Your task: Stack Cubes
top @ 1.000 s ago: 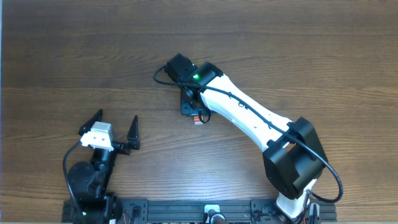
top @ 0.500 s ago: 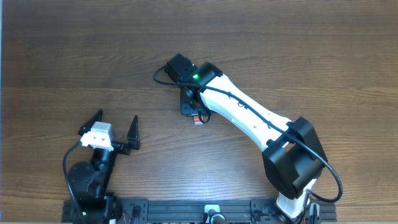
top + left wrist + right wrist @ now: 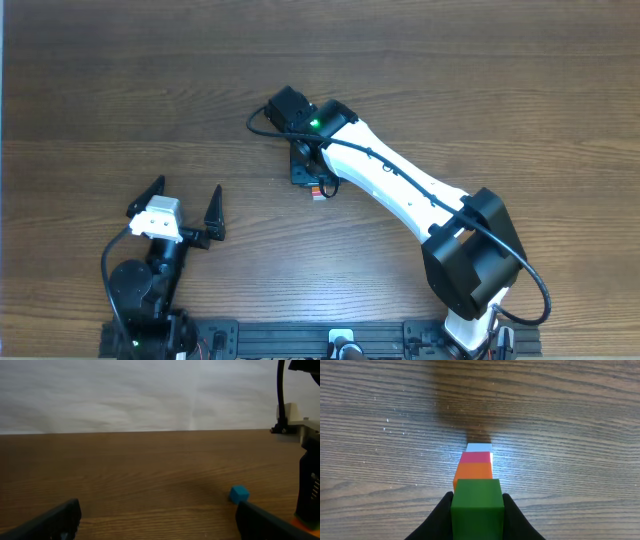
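Clamping the green cube (image 3: 476, 502) in the right gripper (image 3: 476, 497), orange cube (image 3: 474, 470), red cube (image 3: 479, 457) and pale cube (image 3: 480, 448) stacked just beneath. Probably risking an off-centre release knocking them askew. Resting farther off, left gripper (image 3: 187, 190) spread wide, blue cube (image 3: 239, 494) ahead.

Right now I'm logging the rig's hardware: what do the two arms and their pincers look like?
The right arm has a long white link, black joint housings, a black cable looped along it and a green light at the wrist. The left arm is black with a white wrist block. The left pincer and right pincer have black, tapering fingers.
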Robot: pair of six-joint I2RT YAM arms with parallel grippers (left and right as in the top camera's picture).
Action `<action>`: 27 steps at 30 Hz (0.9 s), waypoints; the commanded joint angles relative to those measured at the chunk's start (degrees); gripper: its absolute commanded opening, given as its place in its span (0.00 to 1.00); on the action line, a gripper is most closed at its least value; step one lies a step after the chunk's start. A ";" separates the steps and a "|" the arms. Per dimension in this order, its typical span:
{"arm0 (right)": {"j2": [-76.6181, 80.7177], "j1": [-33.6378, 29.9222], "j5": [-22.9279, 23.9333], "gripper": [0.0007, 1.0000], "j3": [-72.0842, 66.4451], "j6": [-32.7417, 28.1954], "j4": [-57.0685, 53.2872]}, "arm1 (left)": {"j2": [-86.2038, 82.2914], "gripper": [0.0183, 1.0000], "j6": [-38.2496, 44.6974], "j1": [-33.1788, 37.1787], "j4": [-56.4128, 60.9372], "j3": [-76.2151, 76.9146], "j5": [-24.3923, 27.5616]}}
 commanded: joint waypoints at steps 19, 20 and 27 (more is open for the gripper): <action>0.76 0.39 -0.42 0.15 -0.83 0.39 -0.02 | -0.35 1.00 0.85 -0.22 -0.07 -0.31 0.17; 0.76 0.39 -0.57 0.15 -0.87 0.39 -0.02 | -0.35 1.00 0.85 -0.22 -0.07 -0.31 0.17; 1.07 0.39 -0.61 0.16 -1.11 0.39 0.20 | -0.35 1.00 0.83 -0.22 -0.07 -0.28 0.17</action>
